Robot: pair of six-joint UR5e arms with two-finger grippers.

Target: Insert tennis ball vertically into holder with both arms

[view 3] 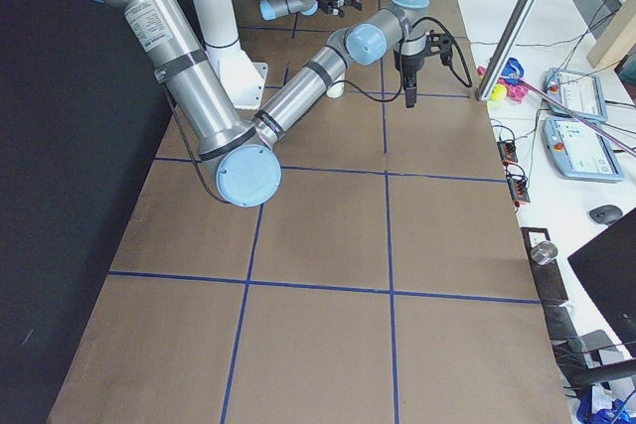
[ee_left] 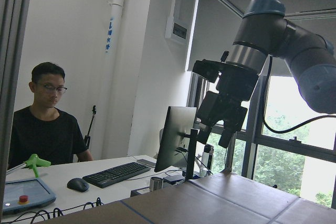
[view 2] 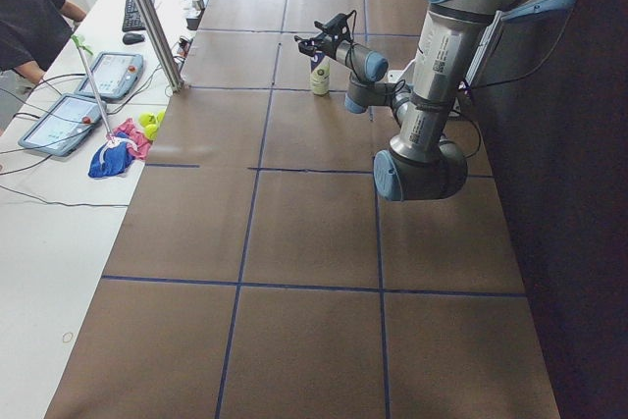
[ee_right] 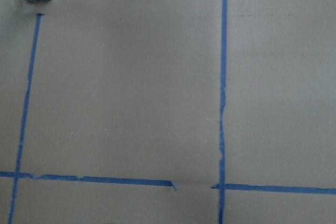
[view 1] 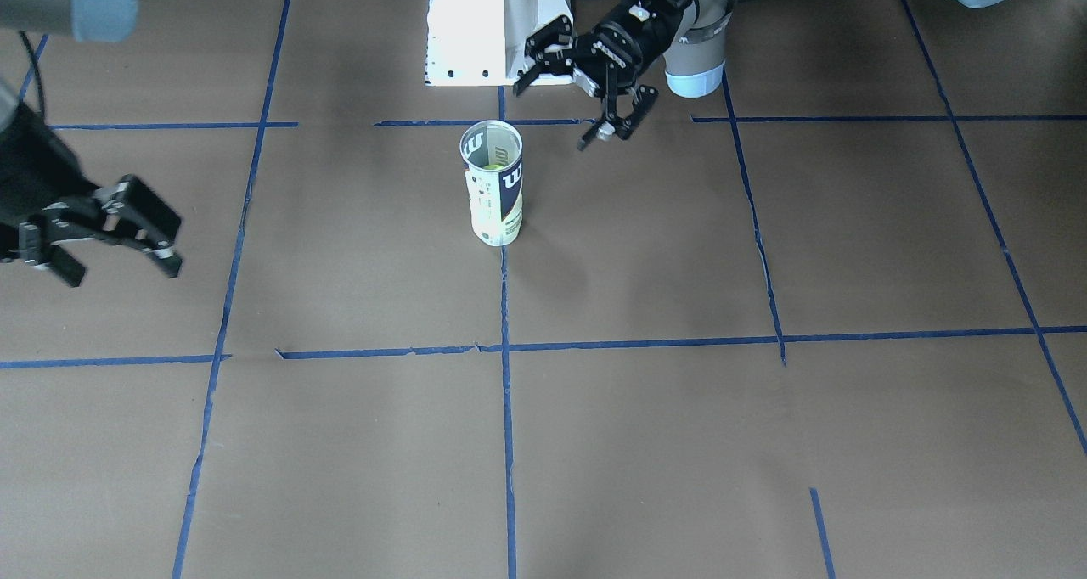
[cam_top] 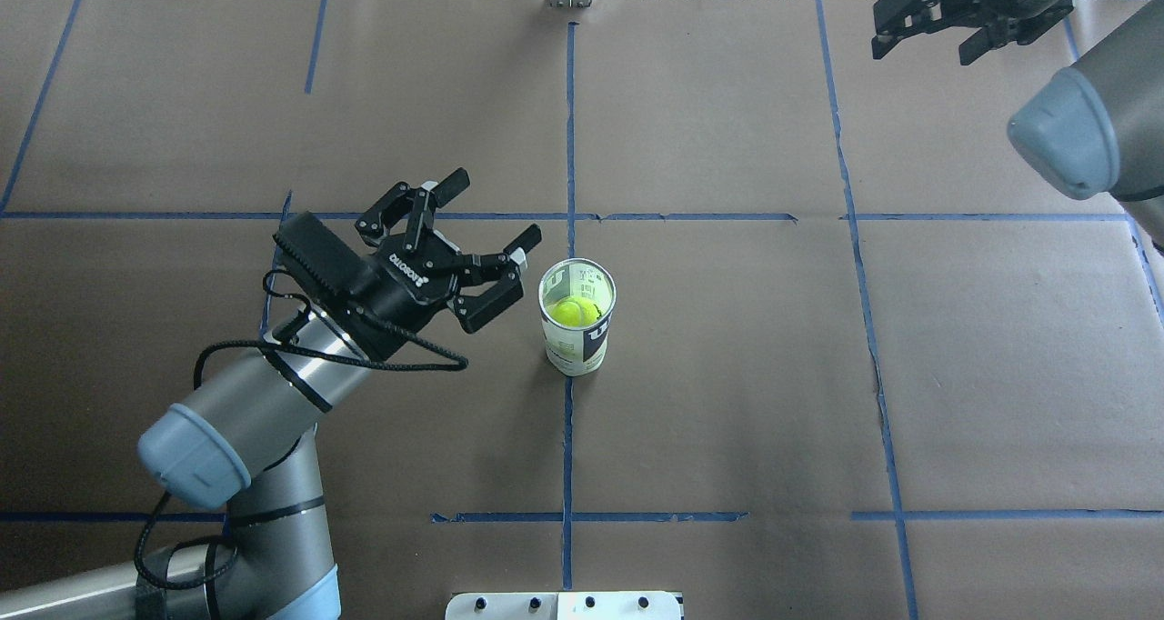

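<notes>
In the front-facing view, the holder stands upright on the table, well in from every edge you can see. Your left gripper hangs tilted just beside its rim, fingers spread wide around nothing. The right gripper sits well apart, likewise spread and empty. From overhead you get what the front view barely shows: the tennis ball lies inside the holder, below its open mouth. The right wrist camera gives you mostly brown paper and blue tape lines.
</notes>
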